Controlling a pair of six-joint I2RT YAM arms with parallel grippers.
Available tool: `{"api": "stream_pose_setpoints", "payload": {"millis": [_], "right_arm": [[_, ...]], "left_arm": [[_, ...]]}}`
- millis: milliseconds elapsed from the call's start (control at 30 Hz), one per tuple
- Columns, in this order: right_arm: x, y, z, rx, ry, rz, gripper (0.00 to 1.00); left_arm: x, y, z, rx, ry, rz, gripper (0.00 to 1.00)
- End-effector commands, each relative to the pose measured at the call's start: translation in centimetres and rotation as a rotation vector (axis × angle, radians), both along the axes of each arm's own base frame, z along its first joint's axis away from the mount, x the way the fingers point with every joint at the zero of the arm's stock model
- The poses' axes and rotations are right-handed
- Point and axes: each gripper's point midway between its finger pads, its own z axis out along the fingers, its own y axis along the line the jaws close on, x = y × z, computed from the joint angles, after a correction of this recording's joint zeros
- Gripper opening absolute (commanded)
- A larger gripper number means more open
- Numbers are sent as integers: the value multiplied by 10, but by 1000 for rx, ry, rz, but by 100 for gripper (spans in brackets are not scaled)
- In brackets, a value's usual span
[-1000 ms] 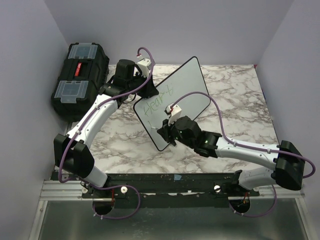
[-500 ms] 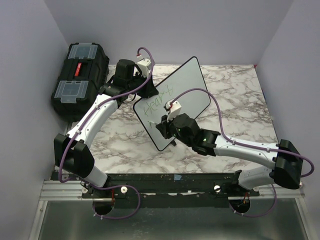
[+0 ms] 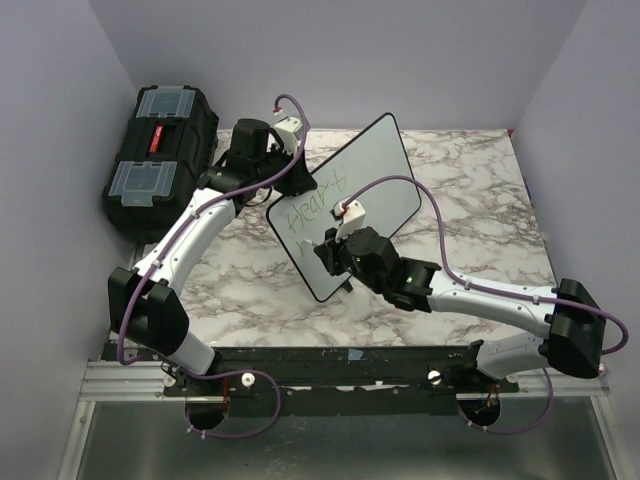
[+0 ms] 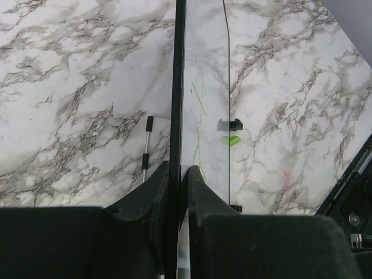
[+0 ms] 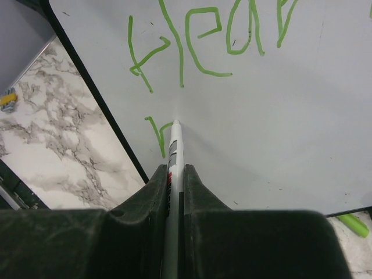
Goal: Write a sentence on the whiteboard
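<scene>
So the whiteboard (image 3: 385, 165) sits tilted mid-counter (image 3: 470, 200), a bit toward 11 o'clock, with the left fingers (image 4: 160, 197) pinched tight on its 10 o'clock edge. The right fingers (image 5: 157, 186) are clamped on a marker (image 5: 173, 145), tip at the board just under the green sentence (image 3: 312, 208).

Whiteboard (image 4: 203, 87) edge-on, clamped by left gripper (image 4: 176, 172), faint green strokes (image 4: 199, 99) on its face; marble table (image 4: 70, 87) beneath

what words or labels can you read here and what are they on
"Heart": the sentence so far, in green on the whiteboard.
Below it, a single green stroke starts a second line; no readable letter yet.
The red label on the black toolbox is too small to read.
</scene>
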Motion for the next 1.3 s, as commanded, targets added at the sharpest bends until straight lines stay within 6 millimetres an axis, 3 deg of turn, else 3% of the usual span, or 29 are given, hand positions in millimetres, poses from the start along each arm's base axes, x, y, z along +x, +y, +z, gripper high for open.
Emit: {"api": "stream_pose_setpoints", "payload": {"millis": [0,500,1033,1267], "right_arm": [[-1,-11,-29,-61,45,-33,1],[-14,-16,-47,-66,104,-9,1],[-18,-26,-17,51,74,-27,1],[-10,-29,-3,97,32,-73,1]], "left_arm": [[-5,10,-37,122,52,0,0],[-7,10,-35,120,51,2,0],[-7,10,-36,120,52,4,0],[-8,10,-36,122,52,1,0]]}}
